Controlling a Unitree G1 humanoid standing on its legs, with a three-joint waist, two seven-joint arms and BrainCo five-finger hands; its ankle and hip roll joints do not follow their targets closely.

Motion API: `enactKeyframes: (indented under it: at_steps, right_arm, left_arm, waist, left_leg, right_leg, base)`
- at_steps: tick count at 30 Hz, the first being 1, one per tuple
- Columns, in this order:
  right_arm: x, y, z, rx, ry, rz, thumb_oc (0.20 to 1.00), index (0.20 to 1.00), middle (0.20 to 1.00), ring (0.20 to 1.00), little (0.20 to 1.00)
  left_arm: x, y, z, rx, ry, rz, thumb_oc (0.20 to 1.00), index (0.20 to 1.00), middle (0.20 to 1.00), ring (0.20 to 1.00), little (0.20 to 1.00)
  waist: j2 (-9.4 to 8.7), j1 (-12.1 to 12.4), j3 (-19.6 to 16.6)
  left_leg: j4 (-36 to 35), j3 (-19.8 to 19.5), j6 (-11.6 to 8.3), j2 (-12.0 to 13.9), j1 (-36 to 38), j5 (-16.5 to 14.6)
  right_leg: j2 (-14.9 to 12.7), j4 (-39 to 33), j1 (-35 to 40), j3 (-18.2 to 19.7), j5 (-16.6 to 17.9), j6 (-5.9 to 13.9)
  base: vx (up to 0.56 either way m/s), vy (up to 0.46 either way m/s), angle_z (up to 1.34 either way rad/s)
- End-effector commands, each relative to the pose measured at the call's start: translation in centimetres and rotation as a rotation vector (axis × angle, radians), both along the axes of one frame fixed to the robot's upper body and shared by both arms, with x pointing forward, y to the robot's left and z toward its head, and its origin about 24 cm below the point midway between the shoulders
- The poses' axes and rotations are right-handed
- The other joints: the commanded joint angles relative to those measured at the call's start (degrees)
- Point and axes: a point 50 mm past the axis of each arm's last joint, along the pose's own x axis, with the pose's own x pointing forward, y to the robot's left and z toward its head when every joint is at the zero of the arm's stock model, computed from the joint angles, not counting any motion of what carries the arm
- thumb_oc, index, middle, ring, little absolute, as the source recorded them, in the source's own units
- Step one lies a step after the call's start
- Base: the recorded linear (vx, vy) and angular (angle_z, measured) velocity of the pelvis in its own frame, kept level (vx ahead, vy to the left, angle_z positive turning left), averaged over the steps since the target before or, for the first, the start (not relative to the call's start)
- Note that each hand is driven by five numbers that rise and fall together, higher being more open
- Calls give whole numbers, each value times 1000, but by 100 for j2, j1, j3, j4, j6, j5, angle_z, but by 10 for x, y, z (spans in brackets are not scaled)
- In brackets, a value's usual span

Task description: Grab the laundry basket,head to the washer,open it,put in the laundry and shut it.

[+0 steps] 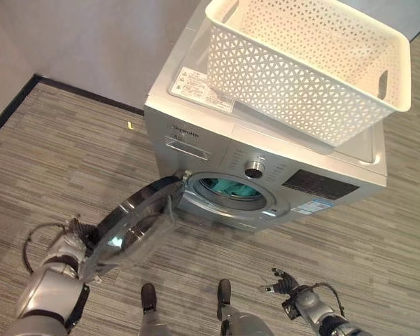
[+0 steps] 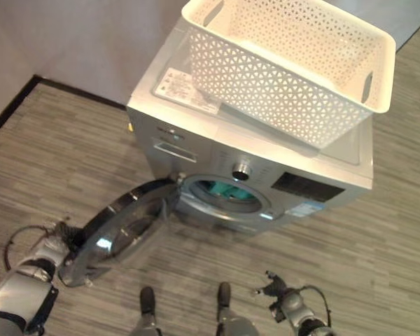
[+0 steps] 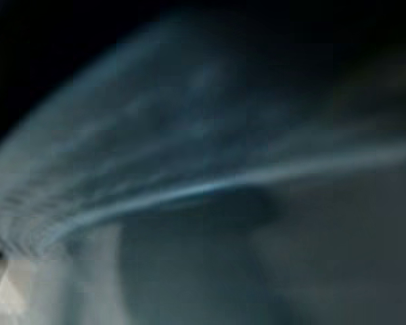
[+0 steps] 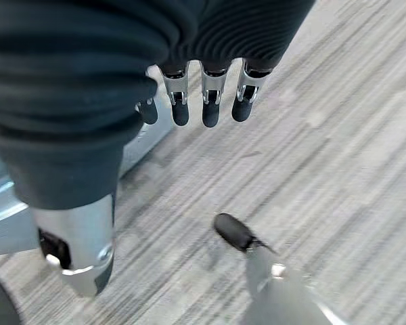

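White laundry basket (image 1: pixel 308 63): sits on top of the silver washer (image 1: pixel 266 171), well apart from both hands. Washer door (image 1: pixel 136 224): swung wide open to the robot's left; teal laundry (image 1: pixel 227 187) visible inside the drum. Left robot hand (image 1: pixel 75 234): low, behind the door's outer edge; fingers hidden, grip cannot be told. Right robot hand (image 4: pixel 196 88): low over the striped floor (image 1: pixel 378 245) in front of the washer, fingers relaxed and straight, holding nothing.

Legible text: "Skyworth" on washer front; other printed labels on washer (image 1: pixel 266 168) top and front too small to read.
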Motion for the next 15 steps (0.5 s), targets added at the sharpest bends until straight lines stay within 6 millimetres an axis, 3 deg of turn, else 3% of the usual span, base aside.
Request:
enactKeyframes:
  at_steps: [1, 5, 8, 9, 10, 11, 15]
  right_arm:
    - [0, -14, 0, -40, 20, -33, 1000, 1000, 1000, 1000, 1000]
    - [5, -24, 5, -70, 4, -52, 1000, 1000, 1000, 1000, 1000]
    - [4, -30, 6, -74, -7, -91, 1000, 1000, 1000, 1000, 1000]
    - [5, -36, 8, -76, -16, -128, 1000, 1000, 1000, 1000, 1000]
    - [5, -36, 8, -76, -16, -128, 1000, 1000, 1000, 1000, 1000]
    - [1, -41, 7, -85, -4, -152, 1000, 1000, 1000, 1000, 1000]
    - [-5, -44, 4, -88, 16, -188, 1000, 1000, 1000, 1000, 1000]
  left_arm:
    - [8, -58, -28, -89, 114, -205, 1000, 1000, 1000, 1000, 1000]
    - [17, -136, -42, -156, 76, -485, 1000, 1000, 1000, 1000, 1000]
    - [21, -147, -36, -203, -10, -511, 1000, 1000, 1000, 1000, 1000]
    - [17, -175, -34, -313, -85, -565, 1000, 1000, 1000, 1000, 1000]
    - [17, -175, -34, -313, -84, -565, 1000, 1000, 1000, 1000, 1000]
    - [16, -191, -31, -375, -113, -608, 1000, 1000, 1000, 1000, 1000]
    - [21, -220, -21, -462, -166, -667, 1000, 1000, 1000, 1000, 1000]
  waist:
    - [56, -3, -70]
    - [280, 6, -75]
    - [341, 43, -62]
    - [475, 88, -76]
    - [475, 91, -69]
    - [553, 91, -103]
    - [680, 45, -102]
  left_leg:
    - [37, -263, 47, 152, 143, -235]
    - [37, -206, 104, 80, 452, -318]
    - [37, -191, 115, 50, 546, -348]
    - [37, -181, 144, 0, 663, -378]
    - [37, -178, 144, 1, 675, -380]
    - [37, -160, 156, -14, 776, -408]
    - [37, -139, 163, -43, 919, -452]
  right_leg:
    - [-422, 8, -76, 210, -272, 438]
    - [-477, 8, 182, 216, -319, 447]
    - [-502, 8, 263, 212, -325, 457]
    - [-537, 8, 363, 182, -354, 450]
    - [-536, 8, 373, 184, -355, 450]
    - [-555, 8, 458, 181, -381, 448]
    - [-563, 8, 575, 214, -418, 434]
  base:
    - [65, 3, -9]
    - [63, -14, 5]
    - [59, -13, -6]
    - [55, 10, -5]
    - [111, 3, -8]
    - [74, -27, -14]
    - [53, -24, -8]
